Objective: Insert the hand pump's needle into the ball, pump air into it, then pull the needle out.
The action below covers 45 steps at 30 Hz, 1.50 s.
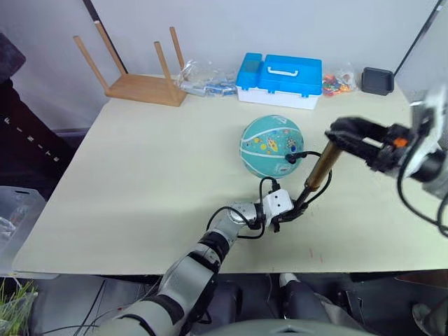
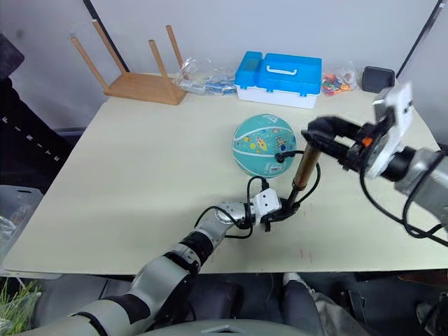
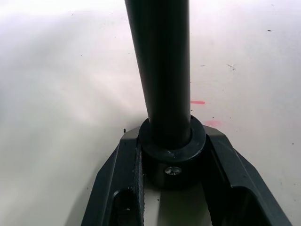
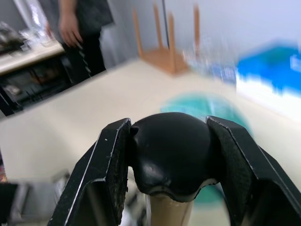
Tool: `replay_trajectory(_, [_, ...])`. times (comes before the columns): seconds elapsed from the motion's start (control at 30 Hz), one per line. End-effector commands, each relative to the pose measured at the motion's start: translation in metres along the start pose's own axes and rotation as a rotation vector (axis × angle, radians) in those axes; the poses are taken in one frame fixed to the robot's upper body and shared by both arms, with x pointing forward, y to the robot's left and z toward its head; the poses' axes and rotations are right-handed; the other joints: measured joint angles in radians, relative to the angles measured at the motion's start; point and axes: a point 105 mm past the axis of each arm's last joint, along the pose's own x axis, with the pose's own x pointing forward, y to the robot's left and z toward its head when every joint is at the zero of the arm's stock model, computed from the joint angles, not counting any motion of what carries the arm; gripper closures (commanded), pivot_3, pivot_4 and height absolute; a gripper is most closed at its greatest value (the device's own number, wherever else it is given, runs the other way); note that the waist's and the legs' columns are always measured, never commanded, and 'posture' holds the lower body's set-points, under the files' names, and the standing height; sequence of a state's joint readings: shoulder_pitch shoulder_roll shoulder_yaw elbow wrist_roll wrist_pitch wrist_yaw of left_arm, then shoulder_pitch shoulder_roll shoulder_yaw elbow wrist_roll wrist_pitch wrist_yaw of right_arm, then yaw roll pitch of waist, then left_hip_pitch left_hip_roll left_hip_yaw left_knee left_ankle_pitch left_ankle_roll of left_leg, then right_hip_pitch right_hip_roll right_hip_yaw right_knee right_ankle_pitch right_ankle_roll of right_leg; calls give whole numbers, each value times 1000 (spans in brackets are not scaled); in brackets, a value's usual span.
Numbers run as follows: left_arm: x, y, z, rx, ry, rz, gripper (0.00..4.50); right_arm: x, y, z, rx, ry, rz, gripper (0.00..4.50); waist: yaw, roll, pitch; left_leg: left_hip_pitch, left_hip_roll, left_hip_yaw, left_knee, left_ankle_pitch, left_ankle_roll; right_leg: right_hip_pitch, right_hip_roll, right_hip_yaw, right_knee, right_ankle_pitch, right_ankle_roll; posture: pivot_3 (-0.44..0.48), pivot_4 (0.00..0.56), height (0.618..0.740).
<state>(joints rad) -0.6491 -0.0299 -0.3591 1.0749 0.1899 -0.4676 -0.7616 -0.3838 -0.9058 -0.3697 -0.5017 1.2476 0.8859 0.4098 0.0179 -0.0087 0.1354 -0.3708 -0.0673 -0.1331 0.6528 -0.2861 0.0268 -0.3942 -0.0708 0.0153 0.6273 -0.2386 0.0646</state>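
The teal ball rests on the table past its middle. The hand pump stands tilted just right of it, a bronze tube with black ends. My left gripper is shut on the pump's black base cap near the tabletop. My right gripper is shut on the black handle at the top. A thin black hose loops from the pump to the ball's right side. The needle's black fitting sits against the ball there, and the metal pin itself is hidden.
A blue and white box stands at the back edge, with an upturned wooden stool to its left. Plastic bags and a black tray also lie along the back. A person stands beyond the table.
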Motion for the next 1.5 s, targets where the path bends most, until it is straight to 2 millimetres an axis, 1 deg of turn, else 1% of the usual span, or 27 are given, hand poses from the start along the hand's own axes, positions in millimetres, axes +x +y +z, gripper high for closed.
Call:
replay_trajectory(0.03, [-16,-31,-58,-108,215,-78,3413,-20,6,65,-66,-163,-24,2452,0,0,1,-1,0,0,1,0,0,-1,-1,0,0,0,0,0,150,740])
replay_trajectory(0.1, [-16,-30,-58,-108,215,-79,3413,-20,7,62,-46,-140,-19,2452,1,-3,2,-3,0,0,1,0,0,-2,-3,0,-1,1,1,0,150,740])
replay_trajectory(0.13, [-16,-31,-58,-109,215,-80,3413,-17,5,49,-41,-95,-32,2452,1,-3,2,-5,0,-1,1,0,0,-3,-4,0,-1,1,0,0,150,740])
replay_trajectory(0.17, [-16,-31,-58,-108,214,-80,3413,-13,2,30,-26,-42,-46,2452,3,-4,2,-6,0,-1,1,0,0,-4,-4,0,-1,1,0,0,150,740])
replay_trajectory(0.23, [-16,-31,-58,-109,212,-79,3413,-9,-1,4,-1,16,-57,2452,2,-5,0,-7,0,-2,2,0,0,-4,-3,-1,-1,1,0,0,150,740])
replay_trajectory(0.37, [-19,-30,-59,-111,208,-72,3413,2,-5,-61,85,125,-78,2452,-2,-9,-7,-5,0,-1,2,0,0,-4,-1,-1,0,1,0,0,150,740])
replay_trajectory(0.4, [-19,-29,-60,-112,208,-70,3413,4,-5,-69,94,133,-78,2452,-5,-12,-9,-1,0,0,0,0,1,-1,0,0,0,1,0,0,150,740])
replay_trajectory(0.43, [-21,-29,-61,-114,210,-64,3413,6,-5,-93,116,178,-82,2452,-7,-13,-10,3,1,0,0,0,0,3,0,1,0,1,0,0,150,740])
replay_trajectory(0.47, [-23,-28,-62,-115,214,-59,3413,8,-4,-124,144,238,-85,2452,-10,-15,-13,7,1,1,-1,0,1,6,0,1,0,0,1,0,150,740])
replay_trajectory(0.5, [-24,-28,-63,-116,216,-56,3413,9,-1,-145,156,279,-82,2452,-14,-18,-15,12,2,1,-2,-1,1,9,1,1,-1,-1,1,0,150,740])
replay_trajectory(0.53, [-26,-27,-64,-117,217,-51,3413,8,4,-170,177,326,-79,2452,-19,-19,-16,16,3,0,-3,-1,0,13,3,0,-1,-3,4,0,150,740])
replay_trajectory(0.57, [-27,-26,-64,-117,218,-46,3413,7,7,-190,189,366,-78,2452,-23,-20,-18,20,3,0,-4,-1,0,16,4,0,-1,-4,4,0,150,740])
replay_trajectory(0.6, [-28,-25,-65,-118,217,-42,3413,6,11,-205,187,400,-74,2452,-32,-24,-23,23,3,0,-6,-1,0,19,4,0,-1,-4,5,0,150,740])
replay_trajectory(0.63, [-29,-25,-65,-117,217,-40,3413,5,13,-217,177,430,-68,2452,-34,-24,-24,28,5,0,-8,-1,0,22,4,1,-1,-7,3,0,150,740])
replay_trajectory(0.67, [-30,-25,-65,-116,217,-40,3413,4,14,-223,161,445,-65,2452,-35,-24,-24,29,6,0,-7,-1,0,23,4,1,-1,-7,3,0,150,740])
replay_trajectory(0.7, [-31,-24,-66,-115,218,-40,3413,4,14,-224,150,444,-65,2452,-36,-24,-25,29,6,0,-8,-1,0,23,5,0,-1,-7,3,0,150,740])
replay_trajectory(0.77, [-32,-23,-66,-120,218,-35,3413,7,12,-215,141,405,-68,2452,-36,-24,-26,30,8,-1,-7,-1,0,24,7,0,-1,-7,2,0,150,740])
replay_trajectory(0.93, [-31,-27,-68,-123,221,-41,3413,11,-4,-147,61,227,-72,2452,-33,-20,-24,28,9,-1,-7,-1,-1,22,8,1,-1,-6,1,0,150,740])
replay_trajectory(0.97, [-29,-29,-67,-123,220,-46,3413,10,-7,-123,31,176,-67,2452,-31,-18,-22,27,9,-1,-7,-1,-1,21,8,1,-1,-6,1,0,150,740])
replay_trajectory(1.03, [-25,-30,-65,-124,218,-52,3413,8,-6,-91,-2,113,-52,2452,-28,-13,-16,24,7,-1,-6,-1,-1,20,7,1,-1,-6,1,0,150,740])
replay_trajectory(1.17, [-21,-32,-63,-124,222,-65,3413,-2,1,-16,-70,-25,1,2452,-16,-2,-8,16,3,-1,-3,-1,0,14,3,0,-1,-3,-1,0,150,740])
replay_trajectory(1.23, [-20,-31,-63,-123,226,-69,3413,-8,6,13,-80,-75,23,2452,-4,-3,-5,7,1,-1,-1,0,0,6,2,0,-1,-1,0,0,150,740])
replay_trajectory(1.3, [-20,-31,-63,-123,227,-72,3413,-16,12,38,-95,-99,44,2452,-1,-3,-4,5,1,-2,-1,0,0,5,1,-1,-1,-1,-1,0,150,740])
replay_trajectory(1.37, [-20,-31,-63,-124,228,-73,3413,-20,16,50,-100,-106,50,2452,1,-4,-4,1,0,-2,-1,0,0,1,-1,-1,-1,-1,-1,0,150,740])
replay_trajectory(1.4, [-20,-30,-62,-123,228,-74,3413,-21,13,53,-112,-92,22,2452,2,-4,-4,-1,0,-2,-1,0,0,-1,-1,-1,-1,-1,-1,0,150,740])
replay_trajectory(1.47, [-20,-29,-62,-122,229,-76,3413,-19,11,46,-134,-35,-12,2452,3,-4,-4,-2,0,-2,-1,0,0,-1,-3,0,-1,-1,-1,0,150,740])
replay_trajectory(1.5, [-20,-29,-62,-120,228,-77,3413,-17,11,39,-117,-19,-9,2452,3,-4,-3,-2,0,-2,-1,-1,0,-2,-4,-1,-1,-1,-1,0,150,740])
